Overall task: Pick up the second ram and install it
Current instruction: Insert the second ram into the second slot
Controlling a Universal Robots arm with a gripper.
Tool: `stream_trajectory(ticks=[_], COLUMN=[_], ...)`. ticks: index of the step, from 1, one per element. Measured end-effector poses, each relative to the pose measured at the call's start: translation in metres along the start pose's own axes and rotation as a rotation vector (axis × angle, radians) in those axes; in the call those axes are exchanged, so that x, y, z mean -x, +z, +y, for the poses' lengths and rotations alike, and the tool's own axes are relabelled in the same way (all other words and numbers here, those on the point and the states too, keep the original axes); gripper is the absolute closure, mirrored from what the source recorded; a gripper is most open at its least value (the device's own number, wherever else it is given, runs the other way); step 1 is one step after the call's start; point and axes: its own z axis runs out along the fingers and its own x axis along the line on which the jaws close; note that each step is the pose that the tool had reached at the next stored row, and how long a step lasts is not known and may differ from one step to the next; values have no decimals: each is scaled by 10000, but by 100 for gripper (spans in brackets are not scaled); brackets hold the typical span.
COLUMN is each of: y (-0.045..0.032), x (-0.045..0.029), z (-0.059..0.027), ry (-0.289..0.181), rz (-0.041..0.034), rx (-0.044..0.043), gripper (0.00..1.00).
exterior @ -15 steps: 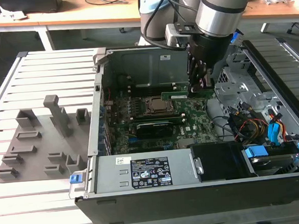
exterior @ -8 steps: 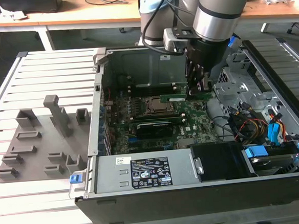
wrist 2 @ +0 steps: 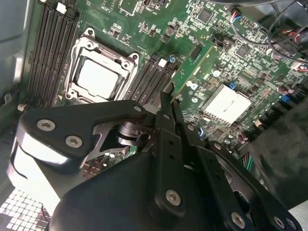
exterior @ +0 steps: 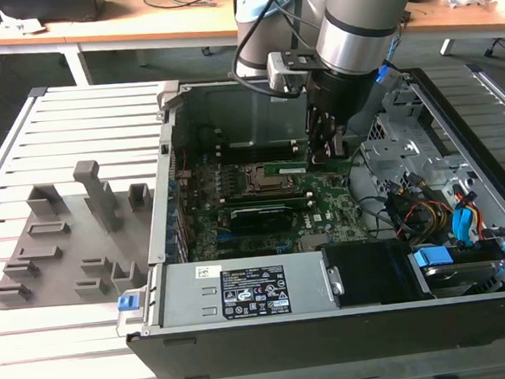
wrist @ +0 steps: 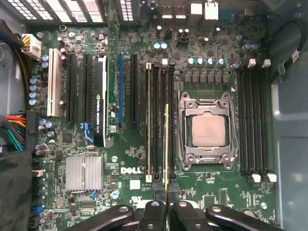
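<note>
Reaching down into an open black desktop computer case (exterior: pixel 331 323), the silver and black robot arm (exterior: pixel 358 26) is seen with its black pincer (exterior: pixel 326 150) lowered over the large green motherboard (exterior: pixel 323 210). The pincer is closed on the second ram, a long, narrow, flat green circuit-board strip (wrist: pixel 166 144), which is gripped at one end between the two black fingers (wrist: pixel 155 211). In the first wrist view the strip is seen edge-on as a thin yellowish-green line, running along the group of black memory slots (wrist: pixel 159 120) that lies just beside the silver processor socket frame (wrist: pixel 208 132). Whether the strip is already seated in a slot or merely held just above it cannot be told. In the second wrist view the strip (wrist 2: pixel 192 67) is shown as a flat green board held upright on its edge and projecting from the fingers (wrist 2: pixel 166 120) between the slots and the ribbed silver heatsink (wrist 2: pixel 226 103). A second group of black memory slots (wrist: pixel 255 125) is found on the far side of the socket frame. A black graphics card (wrist: pixel 98 101) is seated in an expansion slot further along the board. In the exterior view, grey plastic fixture blocks (exterior: pixel 74 237) are laid out on the slatted grey table (exterior: pixel 57 116), towards the exterior view's left of the case.
</note>
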Motion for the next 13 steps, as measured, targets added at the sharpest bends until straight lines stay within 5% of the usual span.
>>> stream_trajectory(ticks=[13], y=[141], x=[-4], z=[85], ry=[0], rz=[0], rx=[0], gripper=[87])
